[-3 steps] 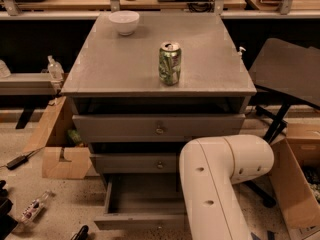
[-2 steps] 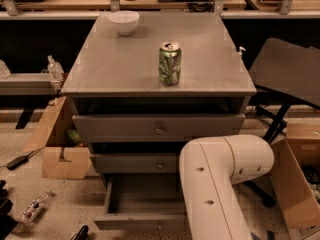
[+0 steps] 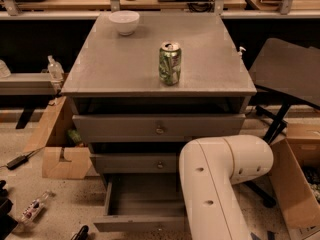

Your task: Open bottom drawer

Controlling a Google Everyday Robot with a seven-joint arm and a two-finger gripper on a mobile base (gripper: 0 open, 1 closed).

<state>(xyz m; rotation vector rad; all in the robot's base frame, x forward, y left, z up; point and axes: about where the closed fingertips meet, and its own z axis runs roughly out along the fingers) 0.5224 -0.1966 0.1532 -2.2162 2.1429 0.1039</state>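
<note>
The grey cabinet (image 3: 160,79) has three drawers. The bottom drawer (image 3: 142,201) stands pulled out toward me, showing its plain grey inside, with its slim front (image 3: 135,224) near the lower edge of the camera view. The middle drawer (image 3: 135,163) and the top drawer (image 3: 157,127) sit shut. My white arm (image 3: 220,179) bends in from the lower right and covers the right part of the bottom drawer. The gripper is hidden, somewhere behind or below this arm.
On the cabinet top stand a green can (image 3: 170,63) and a white bowl (image 3: 124,22). Cardboard boxes sit at left (image 3: 62,159) and right (image 3: 295,189). A dark chair (image 3: 290,74) is at right. Bottles and cables lie on the floor at left.
</note>
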